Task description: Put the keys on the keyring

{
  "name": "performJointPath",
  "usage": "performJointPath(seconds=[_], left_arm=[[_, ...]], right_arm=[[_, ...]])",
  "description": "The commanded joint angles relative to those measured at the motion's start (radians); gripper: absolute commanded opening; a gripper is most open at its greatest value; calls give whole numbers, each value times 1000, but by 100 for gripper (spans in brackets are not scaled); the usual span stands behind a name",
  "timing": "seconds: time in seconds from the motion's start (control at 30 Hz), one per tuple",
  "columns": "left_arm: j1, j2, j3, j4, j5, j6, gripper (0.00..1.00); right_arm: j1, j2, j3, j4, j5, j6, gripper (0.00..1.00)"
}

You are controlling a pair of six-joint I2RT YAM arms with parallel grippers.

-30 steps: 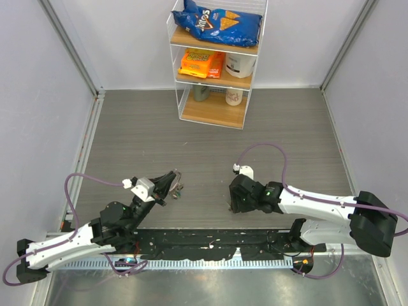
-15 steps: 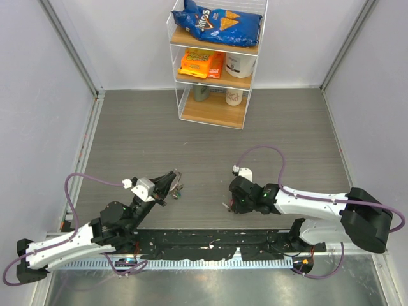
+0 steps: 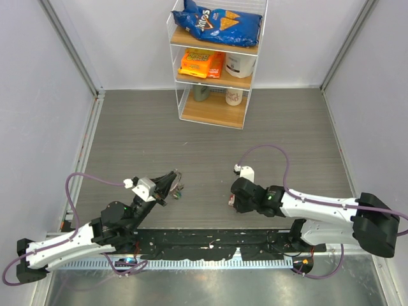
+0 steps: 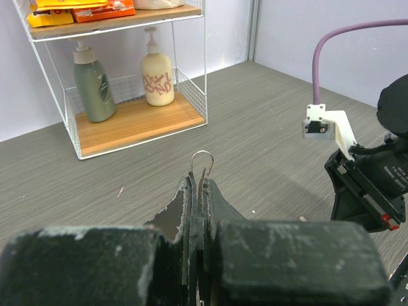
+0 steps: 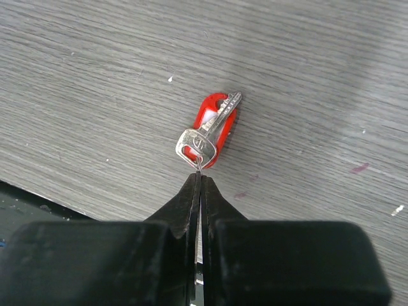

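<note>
Now the right hand (image 5: 198, 173), spread a second ago, has pinched shut on the head of the small silver key (image 5: 213, 131) with its red plastic cover, near the grey desk's (image 5: 95, 76) near edge. The left hand (image 4: 199, 185) pinches the thin silver wire keyring (image 4: 202, 159) upright; lifting and threading likely follow.

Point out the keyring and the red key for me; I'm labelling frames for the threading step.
keyring (image 4: 202, 152): left wrist view, top of the wire loop.
red key (image 5: 222, 139): right wrist view, red plastic head beside the silver blade.
</note>
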Motion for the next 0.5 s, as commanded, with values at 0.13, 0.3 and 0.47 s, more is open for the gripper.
performJointPath(seconds=[0.13,0.3,0.47], left_arm=[[-2,3,42,53,4,-8,0],[-2,4,44,55,15,-8,0],[-2,0,40,56,22,-9,0]], right_arm=[[38,-153,80,-50,71,-54,6],[41,-254,116,-64,45,-108,6],[41,-308,139,-71,-2,-160,6]])
